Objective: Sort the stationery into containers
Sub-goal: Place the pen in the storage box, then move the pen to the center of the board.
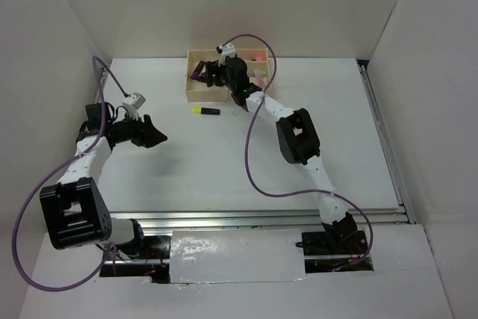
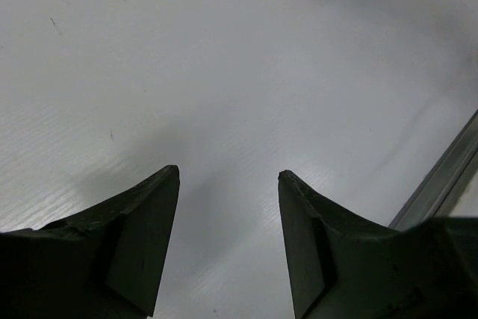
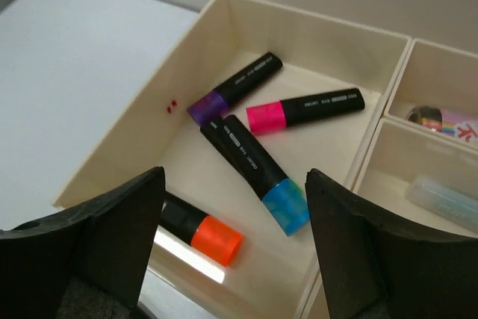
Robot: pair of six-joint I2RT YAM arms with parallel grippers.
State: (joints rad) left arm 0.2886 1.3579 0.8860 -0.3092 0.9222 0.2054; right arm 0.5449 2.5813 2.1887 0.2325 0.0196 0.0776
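While the right gripper (image 3: pixel 235 177) is hovering spread and empty over the tray (image 3: pixel 142 132)'s large section, where five markers (image 3: pixel 299 110) are lying loose, the left gripper (image 2: pixel 228 175) is hanging parted, gripping nothing, probably aiming for the yellow highlighter (image 1: pixel 206 110) lying on the table (image 1: pixel 314 110) beside the tray.

Lab: white panels (image 1: pixel 224 1) box in the robot table (image 1: pixel 202 162).

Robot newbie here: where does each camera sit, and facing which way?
Top external: above and behind, looking down on table and tray; left arm, right arm show.
Left wrist: on the left arm, facing bare table; left gripper shows.
Right wrist: over the tray, looking into its large compartment; right gripper shows.
Shared: the yellow highlighter, top and left wrist views.
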